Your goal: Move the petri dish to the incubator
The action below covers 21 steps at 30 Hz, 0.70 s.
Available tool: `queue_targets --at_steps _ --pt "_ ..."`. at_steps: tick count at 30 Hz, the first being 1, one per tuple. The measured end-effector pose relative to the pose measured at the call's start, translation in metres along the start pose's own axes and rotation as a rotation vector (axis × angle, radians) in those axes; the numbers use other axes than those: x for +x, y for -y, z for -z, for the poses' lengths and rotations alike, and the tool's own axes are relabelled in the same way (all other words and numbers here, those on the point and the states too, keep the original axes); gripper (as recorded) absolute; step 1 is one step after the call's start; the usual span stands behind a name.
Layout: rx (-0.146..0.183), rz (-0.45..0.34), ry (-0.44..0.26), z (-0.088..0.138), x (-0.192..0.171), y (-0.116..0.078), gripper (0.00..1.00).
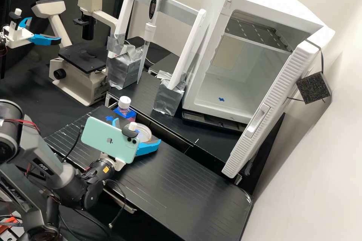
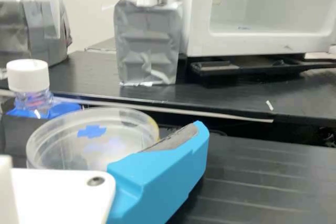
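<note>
White incubator (image 1: 271,3): shelf (image 1: 262,32).
Bottle (image 1: 124,103): pinkish liquid.
Petri dish (image 1: 147,130): apparently at mouth of gripper (image 1: 137,131).
Grip: fully open; hold, we cannot tell.

Here's the arm (image 1: 43,163): dark grey links, pale lettering down them, rounded black joints, thin red wires (image 1: 32,123), looping black cables (image 1: 121,192), a yellow label (image 1: 106,169) by the wrist. White gripper (image 1: 137,131), round screw (image 2: 96,181), bright blue fingers (image 2: 157,174), grey strip (image 2: 176,139) inside one.

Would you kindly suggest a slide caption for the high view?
Petri dish at the end effector, with the white incubator standing open beyond.
</note>
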Motion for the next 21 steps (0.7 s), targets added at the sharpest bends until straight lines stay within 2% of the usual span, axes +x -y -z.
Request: queue_targets --at_steps 10,16,17,21 --pt "-0.021 0.01 0.01 -0.0049 0.0056 0.0038 1.0" --pt "-0.022 0.001 0.009 -0.0042 0.0065 0.0036 1.0" --pt "-0.021 -0.002 0.009 -0.0041 0.0067 0.0035 0.0" --pt "-0.019 -0.009 0.006 -0.003 0.0079 0.0035 0.0"
